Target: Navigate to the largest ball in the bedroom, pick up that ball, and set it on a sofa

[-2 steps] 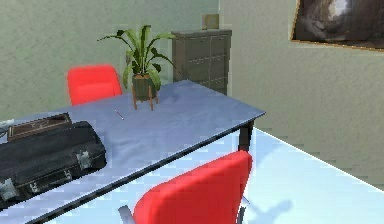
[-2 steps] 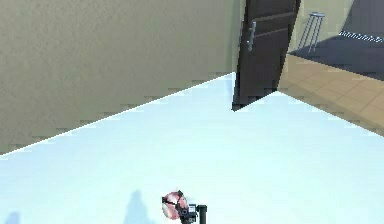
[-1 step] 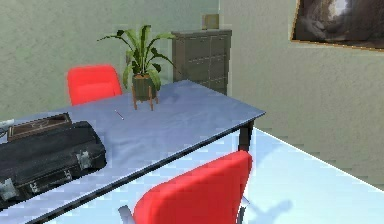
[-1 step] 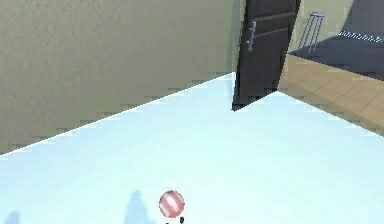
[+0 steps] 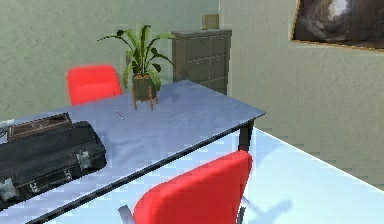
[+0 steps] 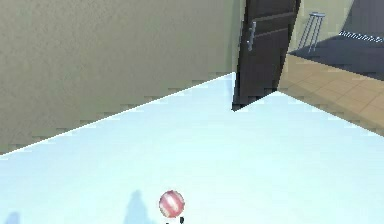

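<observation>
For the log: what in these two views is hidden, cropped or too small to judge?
Black hard case, forward view: cut by the left edge.
Nearer red chair, forward view: bottom edge cuts off its lower part.
Farther red chair: blue-grey table hides its lower half.
Dark framed wall picture: cropped by top and right edges.
Small red-and-white ball, arm side view: too small to make out its markings.
</observation>
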